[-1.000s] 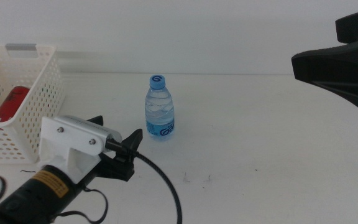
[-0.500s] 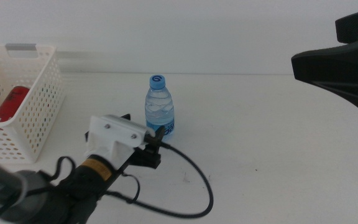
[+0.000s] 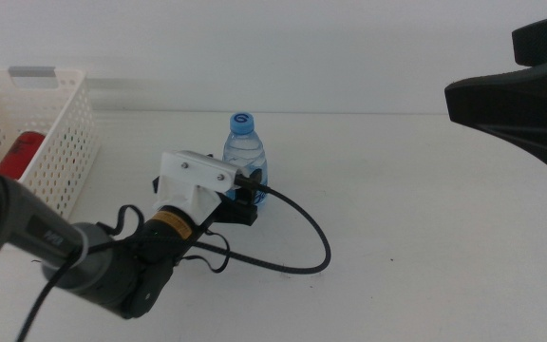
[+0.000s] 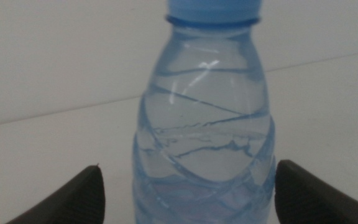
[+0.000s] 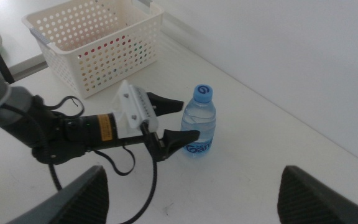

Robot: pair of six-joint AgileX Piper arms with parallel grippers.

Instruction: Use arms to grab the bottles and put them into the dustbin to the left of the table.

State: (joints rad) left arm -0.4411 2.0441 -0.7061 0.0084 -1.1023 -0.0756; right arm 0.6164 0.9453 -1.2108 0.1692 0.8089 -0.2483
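The left gripper (image 5: 178, 124) stood wide open at the clear blue-capped water bottle (image 3: 245, 161), which rose upright near the middle of the white table (image 3: 425, 209), one dark jaw on either side of its lower body and neither visibly touching it. In the left wrist view the water bottle (image 4: 202, 118) filled the centre of the gap between the two jaw tips. The right gripper (image 5: 191, 199) hung high above the right side of the scene, also spread wide and holding nothing. At the far left sat the white dustbin (image 3: 60, 161) with a red drink can (image 3: 19, 157) lying inside.

The chief risk appeared to be the light bottle toppling or skidding if one jaw met it before the other as they closed. A grip this low might also let it tilt when lifted, and the black cable (image 3: 297, 237) looping beside the base could catch on it.
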